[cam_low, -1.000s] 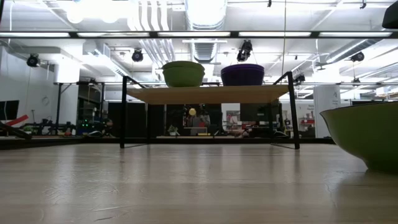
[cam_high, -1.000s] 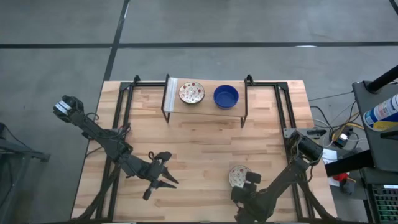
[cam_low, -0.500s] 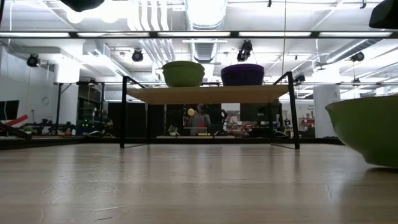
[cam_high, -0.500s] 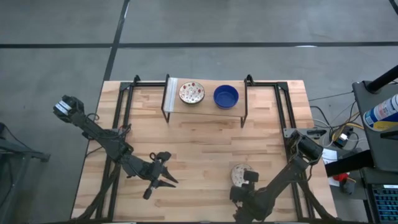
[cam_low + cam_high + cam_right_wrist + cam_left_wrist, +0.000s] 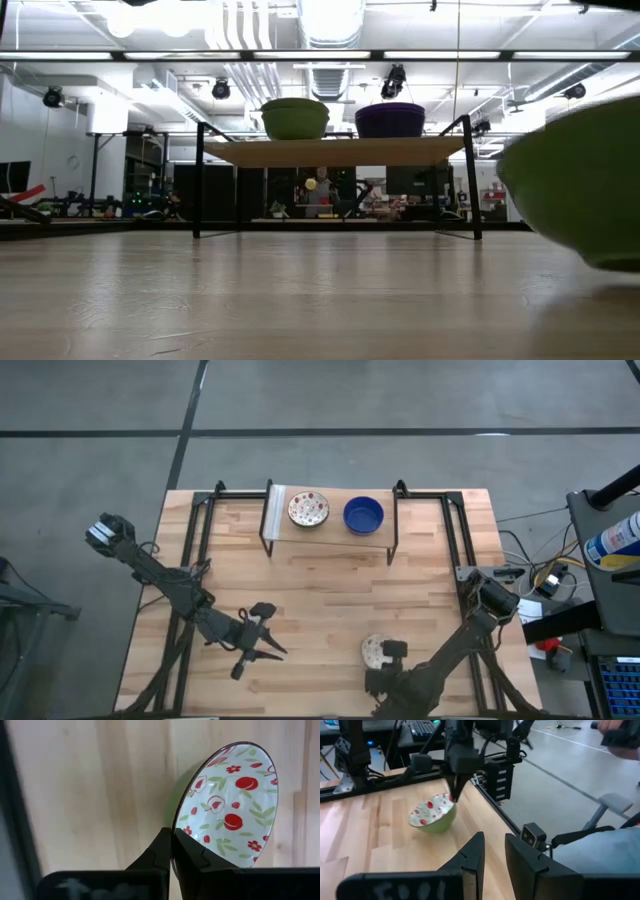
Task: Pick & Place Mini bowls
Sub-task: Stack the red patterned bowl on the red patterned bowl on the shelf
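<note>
**Right wrist view: thin rim pinch, slip risk**

Right gripper [image 5: 172, 851] is clamped on the patterned bowl [image 5: 227, 802] by its rim alone, near the worktop's [image 5: 330, 595] front edge. Likely failure: bowl pivots or drops, given the thin edge-only hold. Left gripper [image 5: 262, 643], narrowly parted, waits front-left. Two stacks of bowls [image 5: 308, 508] [image 5: 363, 515] sit on the rack [image 5: 390, 545] at the back edge. Bare wood planks; open lab hall behind.

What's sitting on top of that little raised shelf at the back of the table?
Two stacks of mini bowls sit side by side on the shelf: patterned bowls with red speckles inside, and solid blue bowls. From above the shelf board covers the table beneath it; the low view shows nothing under it.
</note>
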`<action>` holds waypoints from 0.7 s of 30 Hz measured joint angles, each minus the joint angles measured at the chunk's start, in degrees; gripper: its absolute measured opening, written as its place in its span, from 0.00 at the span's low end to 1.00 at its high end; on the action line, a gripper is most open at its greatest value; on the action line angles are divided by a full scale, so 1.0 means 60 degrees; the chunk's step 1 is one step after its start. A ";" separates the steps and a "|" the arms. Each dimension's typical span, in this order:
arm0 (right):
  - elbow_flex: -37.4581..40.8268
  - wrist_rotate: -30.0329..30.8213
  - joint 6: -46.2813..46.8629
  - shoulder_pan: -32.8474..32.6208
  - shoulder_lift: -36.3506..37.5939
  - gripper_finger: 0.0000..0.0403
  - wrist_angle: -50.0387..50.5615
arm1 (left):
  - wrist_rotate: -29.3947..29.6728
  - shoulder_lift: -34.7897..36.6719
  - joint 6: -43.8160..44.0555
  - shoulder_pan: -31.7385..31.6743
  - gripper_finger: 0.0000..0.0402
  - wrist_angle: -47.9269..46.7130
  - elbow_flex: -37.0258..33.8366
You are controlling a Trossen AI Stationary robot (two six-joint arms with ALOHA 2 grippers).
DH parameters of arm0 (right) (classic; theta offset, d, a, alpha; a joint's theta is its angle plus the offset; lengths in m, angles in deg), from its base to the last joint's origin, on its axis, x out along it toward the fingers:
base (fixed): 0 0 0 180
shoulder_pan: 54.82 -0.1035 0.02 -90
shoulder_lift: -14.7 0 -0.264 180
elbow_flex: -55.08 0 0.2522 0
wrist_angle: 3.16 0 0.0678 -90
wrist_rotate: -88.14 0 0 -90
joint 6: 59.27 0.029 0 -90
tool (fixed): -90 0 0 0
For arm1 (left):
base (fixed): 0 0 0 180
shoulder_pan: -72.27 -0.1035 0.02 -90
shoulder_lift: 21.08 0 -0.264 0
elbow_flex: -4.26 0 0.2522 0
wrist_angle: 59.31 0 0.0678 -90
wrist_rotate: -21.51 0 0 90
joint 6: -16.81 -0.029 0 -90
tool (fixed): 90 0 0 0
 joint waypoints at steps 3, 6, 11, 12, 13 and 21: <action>-0.0305 0.0192 -0.0399 0.0090 0.0000 0.02 0.0011 | -0.0069 0.0000 -0.0103 -0.0122 0.18 -0.0067 0.0034; -0.0494 0.0318 -0.1019 0.0262 0.0000 0.02 -0.0143 | -0.0234 0.0004 -0.0454 -0.0237 0.18 -0.0443 0.0147; -0.0856 0.0315 -0.2019 0.0675 -0.0011 0.02 -0.0229 | -0.0281 0.0004 -0.1375 -0.0348 0.18 -0.0673 0.0282; -0.0944 0.0315 -0.2216 0.0760 -0.0011 0.02 -0.0229 | -0.0280 0.0004 -0.1604 -0.0351 0.18 -0.0676 0.0305; -0.1044 0.0315 -0.2446 0.0843 -0.0011 0.02 -0.0229 | -0.0280 0.0004 -0.1825 -0.0352 0.18 -0.0678 0.0327; -0.2323 0.0315 -0.4295 0.1362 -0.0015 0.02 -0.0427 | -0.0244 0.0007 -0.2903 -0.0421 0.18 -0.0681 0.0339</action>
